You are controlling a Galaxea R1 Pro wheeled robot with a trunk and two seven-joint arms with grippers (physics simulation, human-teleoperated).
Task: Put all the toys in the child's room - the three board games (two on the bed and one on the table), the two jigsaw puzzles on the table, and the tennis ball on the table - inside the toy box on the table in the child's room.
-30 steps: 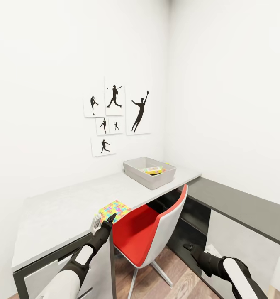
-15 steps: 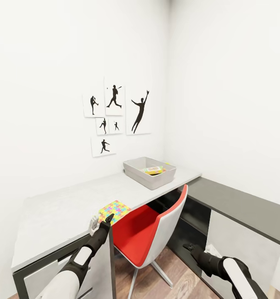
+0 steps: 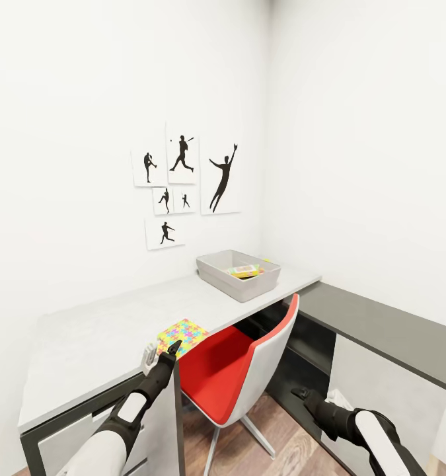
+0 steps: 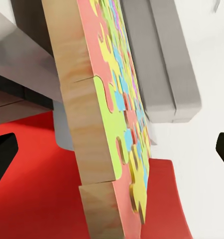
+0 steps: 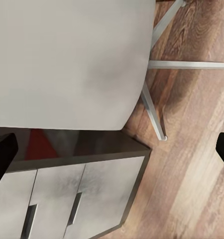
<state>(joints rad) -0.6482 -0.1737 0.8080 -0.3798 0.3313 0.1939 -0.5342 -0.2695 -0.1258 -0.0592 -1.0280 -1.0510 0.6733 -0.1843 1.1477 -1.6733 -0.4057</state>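
Currently: toy box (image 3: 238, 274) at far end of table (image 3: 104, 334), coloured items already inside, identity unclear. One jigsaw puzzle (image 3: 182, 334) left on table's front edge, above red chair (image 3: 232, 370). Left gripper (image 3: 162, 354) just short of puzzle, jaws apart, puzzle edge (image 4: 109, 124) between them, not yet clamped. Right gripper (image 3: 300, 395) low beside chair, jaws apart, empty. Against a second ago: left gripper lower and slightly nearer puzzle; rest unchanged.

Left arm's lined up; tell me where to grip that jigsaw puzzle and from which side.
Grip the jigsaw puzzle by its front edge, which seems to overhang the table slightly, coming from the chair side. It is thin and flat, and the open left gripper already brackets that edge.
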